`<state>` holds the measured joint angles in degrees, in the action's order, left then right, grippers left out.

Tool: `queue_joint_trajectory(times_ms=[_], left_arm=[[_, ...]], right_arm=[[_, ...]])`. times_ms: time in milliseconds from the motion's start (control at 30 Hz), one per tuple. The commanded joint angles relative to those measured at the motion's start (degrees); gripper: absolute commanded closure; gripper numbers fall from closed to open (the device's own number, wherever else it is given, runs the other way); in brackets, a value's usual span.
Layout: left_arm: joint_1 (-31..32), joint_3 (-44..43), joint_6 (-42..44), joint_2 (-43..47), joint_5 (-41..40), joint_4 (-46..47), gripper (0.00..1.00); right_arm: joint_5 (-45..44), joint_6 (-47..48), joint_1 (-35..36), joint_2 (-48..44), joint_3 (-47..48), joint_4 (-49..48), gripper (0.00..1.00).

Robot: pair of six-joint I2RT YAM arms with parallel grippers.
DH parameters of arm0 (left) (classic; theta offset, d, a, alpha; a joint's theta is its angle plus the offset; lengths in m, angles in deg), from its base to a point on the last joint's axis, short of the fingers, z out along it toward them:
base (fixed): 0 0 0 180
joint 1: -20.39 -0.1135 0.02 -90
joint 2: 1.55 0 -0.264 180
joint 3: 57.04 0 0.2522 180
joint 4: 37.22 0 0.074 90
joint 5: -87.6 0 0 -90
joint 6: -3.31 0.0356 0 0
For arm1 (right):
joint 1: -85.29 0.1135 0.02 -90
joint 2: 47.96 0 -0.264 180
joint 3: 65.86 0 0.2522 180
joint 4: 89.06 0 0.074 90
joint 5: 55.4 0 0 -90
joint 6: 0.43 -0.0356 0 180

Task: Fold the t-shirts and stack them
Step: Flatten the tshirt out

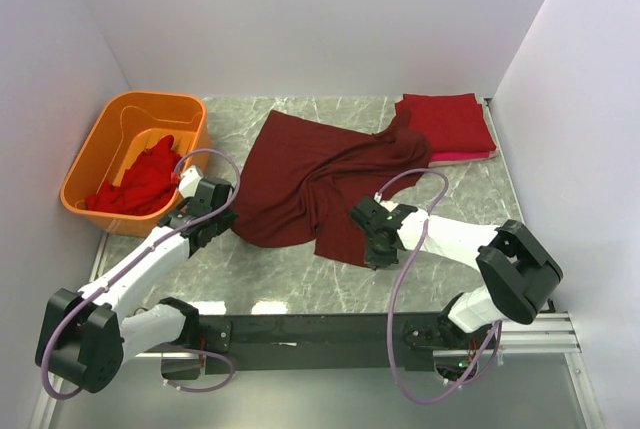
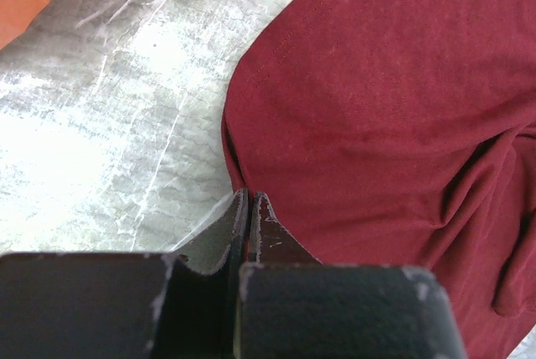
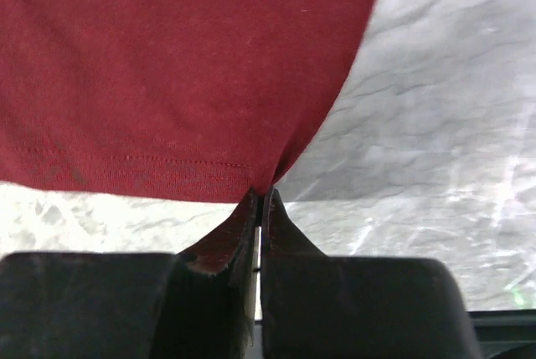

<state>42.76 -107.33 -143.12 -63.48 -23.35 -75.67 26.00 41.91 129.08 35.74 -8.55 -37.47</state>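
Top external view, item one: dark maroon t-shirt [image 1: 320,174], crumpled at mid-frame, its upper-right part lying over the folded stack [image 1: 450,121] at upper right. More red shirts [image 1: 140,187] sit in the orange tub [image 1: 95,164] at left. My left claw [image 1: 222,217] is pinched together on the shirt's lower-left edge. My right claw [image 1: 375,241] is pinched on the hem, lower centre. Hazards, as I judge them: both bites are thin, so cloth may slip free under tension, and pulling may drag the stack askew.
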Motion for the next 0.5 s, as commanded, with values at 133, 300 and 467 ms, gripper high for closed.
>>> queue_joint_trajectory(times_ms=[133, 300, 467], left_arm=[[0.22, -1.69, 1.49, 2.60, -1.20, 4.37, 0.99], [0.22, -10.89, 4.82, -0.02, -3.39, 7.20, 0.99], [0.13, -22.16, 8.43, -5.73, -7.52, 9.04, 0.99]], right_arm=[[-16.32, 0.54, -1.06, -4.07, 7.31, 6.29, 1.00], [-17.33, 8.78, -11.34, -10.39, 14.80, -1.68, 1.00], [-16.18, 15.92, -21.53, -11.38, 26.13, -8.90, 1.00]])
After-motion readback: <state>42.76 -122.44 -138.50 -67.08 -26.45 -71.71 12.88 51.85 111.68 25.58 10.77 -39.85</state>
